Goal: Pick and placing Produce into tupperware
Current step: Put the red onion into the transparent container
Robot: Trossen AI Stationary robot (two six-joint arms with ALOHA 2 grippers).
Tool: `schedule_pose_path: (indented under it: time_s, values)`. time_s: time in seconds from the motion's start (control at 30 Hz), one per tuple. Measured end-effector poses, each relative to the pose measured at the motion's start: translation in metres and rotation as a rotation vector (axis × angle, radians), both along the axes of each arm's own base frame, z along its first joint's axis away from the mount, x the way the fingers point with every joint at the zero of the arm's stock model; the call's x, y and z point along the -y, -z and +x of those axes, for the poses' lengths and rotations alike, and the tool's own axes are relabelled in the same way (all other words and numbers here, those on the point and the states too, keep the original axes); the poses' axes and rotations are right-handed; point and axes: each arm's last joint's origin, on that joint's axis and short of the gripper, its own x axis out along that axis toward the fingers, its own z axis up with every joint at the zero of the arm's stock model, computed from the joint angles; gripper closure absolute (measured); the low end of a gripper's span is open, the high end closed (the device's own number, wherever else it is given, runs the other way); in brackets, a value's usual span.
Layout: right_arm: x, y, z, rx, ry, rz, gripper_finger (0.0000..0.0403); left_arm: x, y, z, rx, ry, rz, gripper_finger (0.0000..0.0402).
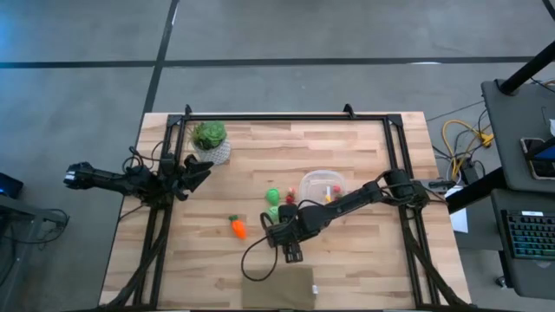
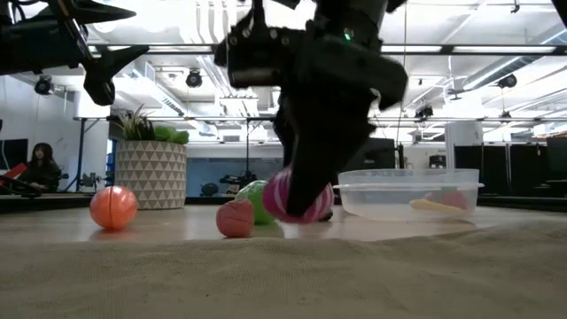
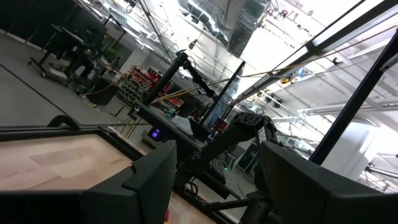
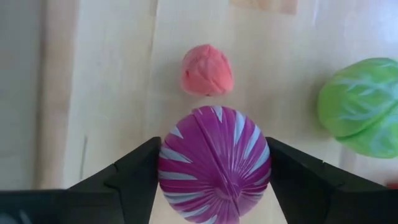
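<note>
My right gripper [image 1: 279, 224] is open around a magenta ball with white stripes [image 4: 214, 165], low over the middle of the table; the low view [image 2: 299, 197] shows the ball too. Next to it lie a salmon-red piece [image 4: 207, 70] and a green ball [image 4: 364, 106]. The orange carrot [image 1: 237, 227] lies on the wood to the left. The clear round tupperware [image 1: 323, 185] stands just behind, with a yellow piece [image 2: 434, 206] and a red piece in it. My left gripper [image 1: 201, 170] is open and empty, raised beside the plant pot. My right gripper has the magenta ball between its two fingers, one finger [image 4: 134, 174] on each of its opposite sides [image 4: 168, 163]. The fingers come from above, slanting in from the table's right. The ball sits at table height; I cannot tell whether it touches the wood.
A leafy plant in a white patterned pot [image 1: 211, 141] stands at the far left of the table. A second green piece [image 1: 272, 196] and small red pieces [image 1: 290, 194] lie left of the tupperware. A black frame [image 1: 286, 116] runs around the table. A person [image 2: 37, 167] sits far behind.
</note>
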Motion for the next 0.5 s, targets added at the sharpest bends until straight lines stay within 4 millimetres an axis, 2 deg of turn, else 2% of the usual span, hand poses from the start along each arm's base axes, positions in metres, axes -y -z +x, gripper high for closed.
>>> schedule_pose_path:
  time_s: [0.23,0.37,0.5]
  values:
    - [0.003,-0.031,-0.001,-0.073,0.03,-0.073,0.0142,0.0,0.0,0.0,0.0,0.0,0.0,0.0183]
    - [0.014,-0.054,-0.014,-0.167,0.145,-0.159,0.0147,0.0,0.0,0.0,0.0,0.0,0.0,0.0183]
    - [0.026,-0.078,-0.032,-0.207,0.313,-0.153,0.0146,0.0,0.0,0.0,-0.001,0.0,0.001,0.0183]
